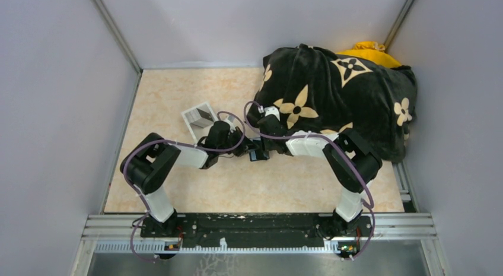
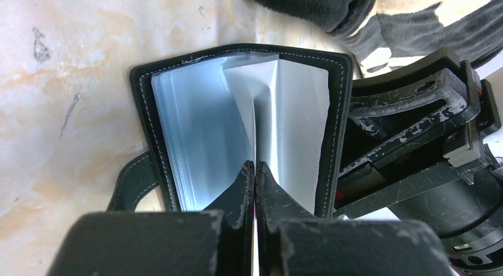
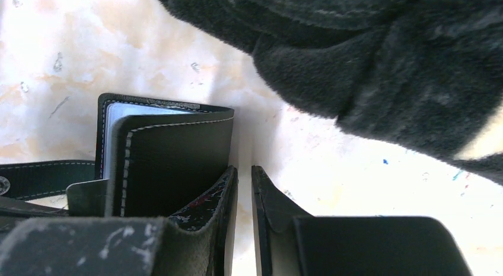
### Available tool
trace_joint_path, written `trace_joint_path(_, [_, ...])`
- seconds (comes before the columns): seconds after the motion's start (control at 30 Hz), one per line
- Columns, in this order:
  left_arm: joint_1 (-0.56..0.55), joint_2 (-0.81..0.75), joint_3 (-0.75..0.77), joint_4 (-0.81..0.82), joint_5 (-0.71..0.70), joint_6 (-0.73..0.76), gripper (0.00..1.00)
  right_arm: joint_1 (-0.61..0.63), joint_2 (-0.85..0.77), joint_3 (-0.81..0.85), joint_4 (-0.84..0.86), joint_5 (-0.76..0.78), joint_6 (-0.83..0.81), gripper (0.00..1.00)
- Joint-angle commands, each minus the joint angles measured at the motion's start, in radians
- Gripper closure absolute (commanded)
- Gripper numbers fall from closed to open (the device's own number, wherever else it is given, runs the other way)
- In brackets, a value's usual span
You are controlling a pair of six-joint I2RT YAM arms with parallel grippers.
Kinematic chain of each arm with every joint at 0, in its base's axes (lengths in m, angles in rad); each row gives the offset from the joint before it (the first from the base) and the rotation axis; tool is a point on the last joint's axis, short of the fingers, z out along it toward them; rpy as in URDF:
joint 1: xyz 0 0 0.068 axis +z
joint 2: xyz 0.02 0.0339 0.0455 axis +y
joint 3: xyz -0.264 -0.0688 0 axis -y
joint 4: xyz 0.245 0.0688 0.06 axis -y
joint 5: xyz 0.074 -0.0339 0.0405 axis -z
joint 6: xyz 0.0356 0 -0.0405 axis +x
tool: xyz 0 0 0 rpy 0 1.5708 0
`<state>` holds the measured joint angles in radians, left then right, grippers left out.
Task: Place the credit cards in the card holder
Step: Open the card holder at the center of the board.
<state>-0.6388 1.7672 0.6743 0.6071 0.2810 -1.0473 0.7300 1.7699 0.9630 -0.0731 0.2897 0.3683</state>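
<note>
The card holder (image 2: 148, 110) lies open on the table, black with white stitching and clear sleeves over a light grey lining (image 2: 302, 121). My left gripper (image 2: 255, 167) is shut, its tips at the fold of an upright sleeve; whether something thin is pinched there I cannot tell. My right gripper (image 3: 244, 172) stands beside the holder's black cover (image 3: 178, 163), its jaws a narrow slit apart with only table showing between them. Its left finger (image 3: 219, 199) rests against that cover. In the top view both grippers (image 1: 240, 146) (image 1: 261, 146) meet over the holder (image 1: 256, 155). No credit cards show plainly.
A big black flower-patterned cushion (image 1: 338, 104) fills the back right, close behind the right gripper, with something yellow (image 1: 368, 50) behind it. A pale grey tray-like box (image 1: 199, 119) sits just beyond the left gripper. The holder's strap (image 2: 133, 181) trails off to the left.
</note>
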Motion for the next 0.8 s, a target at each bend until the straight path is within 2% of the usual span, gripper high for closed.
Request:
trace_joint_path(0.0, [-0.002,-0.053,-0.027,0.058,0.012,0.003,1.0,0.057,0.063,-0.026,-0.128,-0.075,0.036,0.85])
trace_joint_path(0.37, [-0.019,-0.076,-0.011,0.05,-0.007,0.027,1.0,0.062,0.013,-0.094,-0.134,-0.082,0.085,0.85])
trace_joint_path(0.6, [-0.066,-0.081,0.067,-0.089,-0.095,0.102,1.0,0.039,-0.032,-0.144,-0.151,-0.016,0.129,0.84])
trace_joint_path(0.77, [-0.113,-0.071,0.162,-0.277,-0.196,0.159,1.0,0.01,-0.105,-0.168,-0.165,0.047,0.155,0.84])
